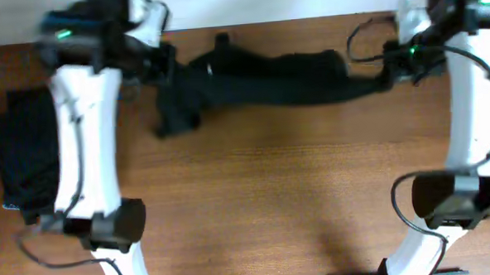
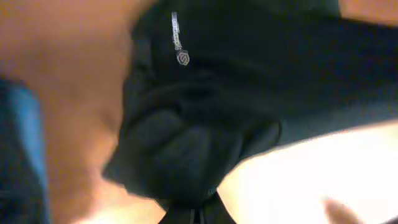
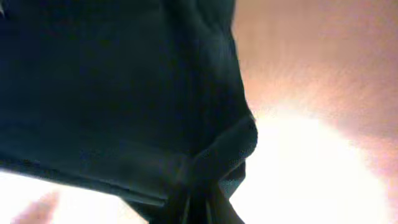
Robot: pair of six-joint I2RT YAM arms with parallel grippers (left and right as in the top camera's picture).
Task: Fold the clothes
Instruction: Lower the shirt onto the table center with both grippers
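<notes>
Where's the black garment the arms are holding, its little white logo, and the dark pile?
black garment [image 1: 284, 74]: overhead view, middle of the stretched cloth.
white logo [image 2: 183, 58]: left wrist view, on the printed emblem.
dark pile [image 1: 22, 155]: overhead view, its top fold.

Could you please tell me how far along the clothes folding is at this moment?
Looks done so far: a dark stack lies at the table's left edge, though whether it is neatly folded is unclear. In hand: a black garment with a white logo is stretched between the left jaws and right jaws, both shut on it. Left: laying it down and folding it.
</notes>
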